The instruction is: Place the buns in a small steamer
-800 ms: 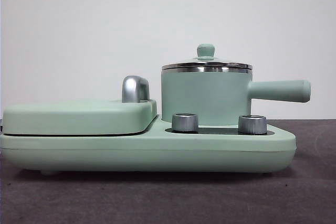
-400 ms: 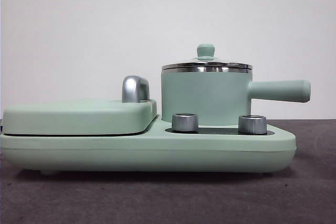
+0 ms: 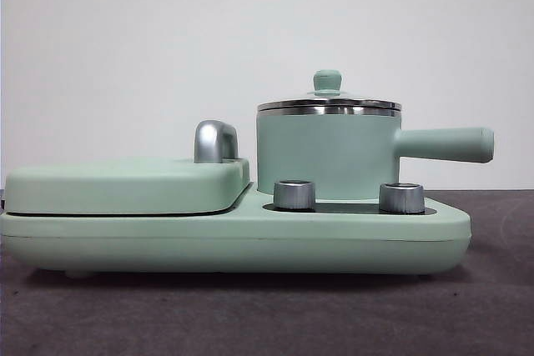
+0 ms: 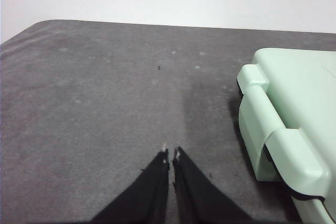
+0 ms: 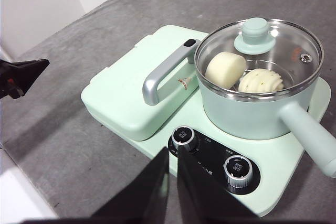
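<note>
The small steamer, a mint green pot with a steel rim and a straight side handle, stands on the cooker base with its green-knobbed glass lid on. Through the lid both buns show inside: a smooth one and a ribbed domed one. My right gripper hangs shut and holds nothing, above the cooker's knob side. Off to the cooker's side, over bare mat, my left gripper is shut and also holds nothing; its black tip shows in the right wrist view. Neither gripper appears in the front view.
The flat mint green griddle cover with its chrome handle lies beside the pot. Two steel knobs sit on the base front. The grey mat ends at a white edge.
</note>
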Controlling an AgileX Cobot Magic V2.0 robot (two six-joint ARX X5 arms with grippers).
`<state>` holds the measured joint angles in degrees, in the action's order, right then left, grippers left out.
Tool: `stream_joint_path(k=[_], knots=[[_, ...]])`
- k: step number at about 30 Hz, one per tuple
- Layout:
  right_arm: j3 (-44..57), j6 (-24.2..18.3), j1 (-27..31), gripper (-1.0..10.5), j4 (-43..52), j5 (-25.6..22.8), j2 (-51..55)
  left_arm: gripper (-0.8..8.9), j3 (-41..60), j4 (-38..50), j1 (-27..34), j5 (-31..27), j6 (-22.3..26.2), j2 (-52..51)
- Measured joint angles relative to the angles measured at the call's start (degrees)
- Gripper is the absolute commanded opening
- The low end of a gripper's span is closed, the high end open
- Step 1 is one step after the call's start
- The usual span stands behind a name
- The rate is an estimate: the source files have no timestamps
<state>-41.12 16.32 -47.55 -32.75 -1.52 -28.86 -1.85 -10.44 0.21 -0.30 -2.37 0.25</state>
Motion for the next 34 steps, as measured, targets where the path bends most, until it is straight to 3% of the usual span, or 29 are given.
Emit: stream_joint_path(k=[21,24,28,34], knots=[[0.0,0.0,1.6,0.2,0.0,0.3,0.8,0.2,0.0,0.0,0.0,0.0,-0.1,0.0],[0.1,0.0,6.9,0.2,0.5,3.6,2.6,0.2,0.0,0.0,0.0,0.0,-0.2,0.0],[3.2,-0.1,17.7,0.2,3.2,4.1,6.0,0.2,0.0,0.0,0.0,0.0,-0.2,0.0],[12.4,-3.1,32.6,0.2,8.7,-0.2,15.5,0.2,0.0,0.0,0.0,0.0,-0.2,0.0]])
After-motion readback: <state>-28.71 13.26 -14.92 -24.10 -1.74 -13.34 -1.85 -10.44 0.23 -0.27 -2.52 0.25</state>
